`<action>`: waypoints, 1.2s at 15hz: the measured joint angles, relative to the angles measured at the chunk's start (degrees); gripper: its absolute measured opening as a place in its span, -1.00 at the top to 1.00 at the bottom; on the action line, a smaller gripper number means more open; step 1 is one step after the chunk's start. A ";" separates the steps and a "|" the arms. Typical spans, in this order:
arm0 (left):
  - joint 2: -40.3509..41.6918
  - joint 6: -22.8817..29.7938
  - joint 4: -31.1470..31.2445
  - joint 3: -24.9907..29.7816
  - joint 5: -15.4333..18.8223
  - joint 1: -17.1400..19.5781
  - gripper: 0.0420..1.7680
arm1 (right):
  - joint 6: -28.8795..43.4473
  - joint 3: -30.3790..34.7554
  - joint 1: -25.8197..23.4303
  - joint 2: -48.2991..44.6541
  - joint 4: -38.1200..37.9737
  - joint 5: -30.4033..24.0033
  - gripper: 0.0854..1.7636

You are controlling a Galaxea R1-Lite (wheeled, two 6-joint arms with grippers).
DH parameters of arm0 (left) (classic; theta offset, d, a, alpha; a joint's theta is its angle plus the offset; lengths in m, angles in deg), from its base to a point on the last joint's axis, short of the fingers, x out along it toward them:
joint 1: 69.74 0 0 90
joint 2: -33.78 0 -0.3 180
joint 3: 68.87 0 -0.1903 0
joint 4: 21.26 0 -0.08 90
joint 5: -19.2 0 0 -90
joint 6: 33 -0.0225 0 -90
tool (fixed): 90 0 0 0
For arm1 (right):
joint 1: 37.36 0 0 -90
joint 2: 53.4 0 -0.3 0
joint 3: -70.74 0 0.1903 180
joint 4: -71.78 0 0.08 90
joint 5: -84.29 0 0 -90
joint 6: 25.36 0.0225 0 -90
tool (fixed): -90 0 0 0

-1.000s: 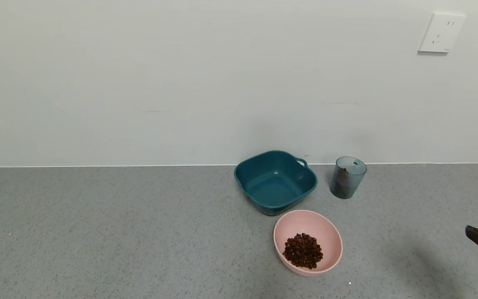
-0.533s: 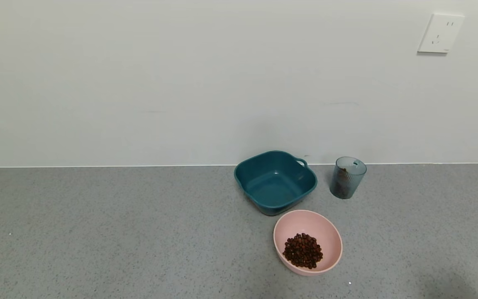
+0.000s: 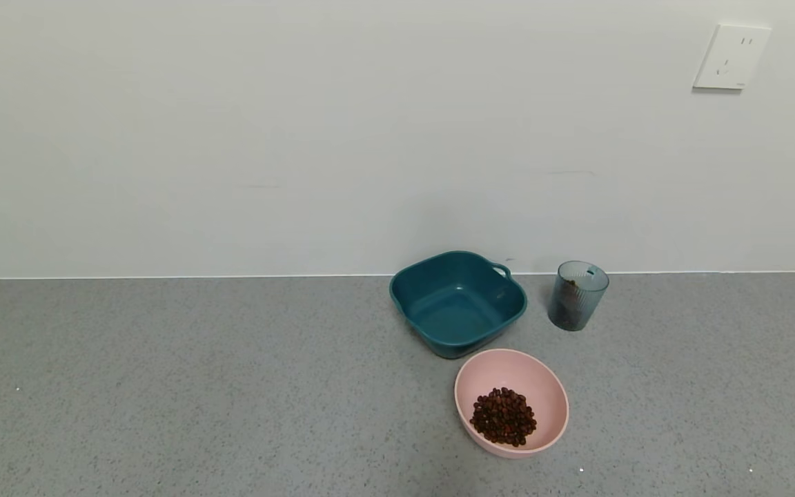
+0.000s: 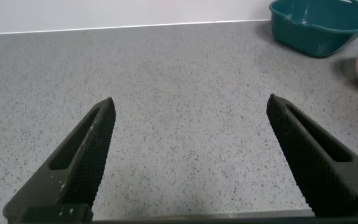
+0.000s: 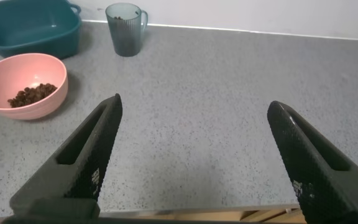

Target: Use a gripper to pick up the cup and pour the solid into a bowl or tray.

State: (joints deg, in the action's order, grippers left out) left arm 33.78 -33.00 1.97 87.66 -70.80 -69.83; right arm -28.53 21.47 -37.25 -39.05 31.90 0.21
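Observation:
The translucent blue-grey ribbed cup (image 3: 577, 295) stands upright near the wall, right of the teal tub; it also shows in the right wrist view (image 5: 125, 29). A few dark pieces show inside it. The pink bowl (image 3: 542, 388) sits in front of the tub and holds a pile of reddish-brown beans (image 3: 504, 416); both show in the right wrist view, the bowl (image 5: 17, 71) and the beans (image 5: 32, 94). My right gripper (image 5: 193, 106) is open and empty over bare counter near the front edge. My left gripper (image 4: 190, 102) is open and empty over bare counter. Neither gripper shows in the head view.
A squarish teal tub with a handle (image 3: 458, 302) stands empty by the wall, left of the cup. A white wall socket (image 3: 731, 57) is high on the right. The grey speckled counter (image 3: 197, 386) stretches wide to the left of the tub.
The tip of my right gripper, at the head view's right edge a second ago, has withdrawn out of that view. Cup, bowl and tub have not moved.

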 joint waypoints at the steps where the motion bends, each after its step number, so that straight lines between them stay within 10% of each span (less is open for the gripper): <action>1: 0.00 0.00 0.04 0.00 0.00 0.00 -0.98 | 0.00 0.46 -0.29 -1.62 -0.09 -1.07 -0.92; 18: 0.00 0.00 0.04 0.00 0.00 0.00 -0.98 | 0.15 16.04 -0.16 -14.40 12.30 -5.24 -0.92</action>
State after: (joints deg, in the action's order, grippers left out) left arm 33.78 -33.00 2.01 87.66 -70.80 -69.83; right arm -28.38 37.51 -37.41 -53.45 44.20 -5.03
